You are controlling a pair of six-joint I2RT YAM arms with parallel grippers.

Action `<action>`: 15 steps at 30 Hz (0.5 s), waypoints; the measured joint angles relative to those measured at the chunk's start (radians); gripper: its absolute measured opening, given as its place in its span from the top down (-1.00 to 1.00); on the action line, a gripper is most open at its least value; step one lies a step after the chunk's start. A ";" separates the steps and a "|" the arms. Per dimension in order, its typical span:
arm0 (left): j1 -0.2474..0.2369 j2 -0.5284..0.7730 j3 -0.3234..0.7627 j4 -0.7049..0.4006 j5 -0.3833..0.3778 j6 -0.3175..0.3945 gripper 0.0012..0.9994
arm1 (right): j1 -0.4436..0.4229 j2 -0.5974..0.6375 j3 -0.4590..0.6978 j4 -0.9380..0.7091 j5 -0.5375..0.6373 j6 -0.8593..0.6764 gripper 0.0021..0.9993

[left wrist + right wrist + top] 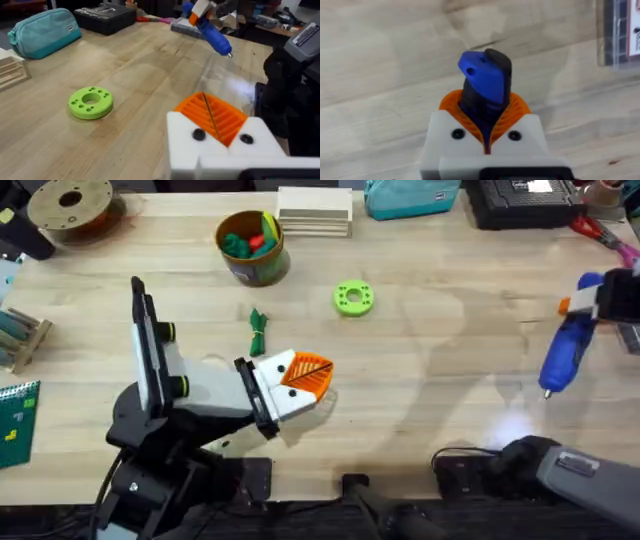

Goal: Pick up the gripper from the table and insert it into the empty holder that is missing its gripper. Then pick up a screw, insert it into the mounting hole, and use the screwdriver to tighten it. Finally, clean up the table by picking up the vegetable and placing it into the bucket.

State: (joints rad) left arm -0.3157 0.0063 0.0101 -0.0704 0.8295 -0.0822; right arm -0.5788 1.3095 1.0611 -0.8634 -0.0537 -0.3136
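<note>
I see my right gripper (590, 305) up at the far right, clenched on the blue screwdriver (562, 358), whose tip points down at the table (450, 330). My left gripper (308, 378) sits low near the middle, fingers pressed together with nothing between them. The green vegetable (258, 332) lies just beyond it, and the bucket (251, 248) stands farther back.

Both arms are black with white wrist housings; the left gripper (305, 377) and right gripper (486, 120) have white mounts, orange ribbed pads and dark screws, apparently two each.
</note>
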 joint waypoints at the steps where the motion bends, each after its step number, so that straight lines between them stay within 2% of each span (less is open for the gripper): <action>1: 0.000 0.000 0.000 0.000 0.000 0.000 0.99 | 0.004 -0.029 0.000 0.004 -0.015 0.004 0.95; 8: 0.000 0.000 0.000 0.000 -0.003 0.000 0.99 | 0.120 -0.257 -0.004 0.140 -0.068 0.124 0.95; 12: 0.000 0.000 0.000 0.000 -0.003 0.000 0.99 | 0.244 -0.380 -0.035 0.283 -0.098 0.207 0.95; 15: 0.000 0.000 0.000 0.000 -0.004 0.000 0.99 | 0.378 -0.449 -0.077 0.410 -0.151 0.242 0.95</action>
State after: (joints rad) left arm -0.3157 0.0063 0.0101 -0.0704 0.8258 -0.0822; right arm -0.2004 0.8609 0.9839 -0.4538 -0.2051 -0.0711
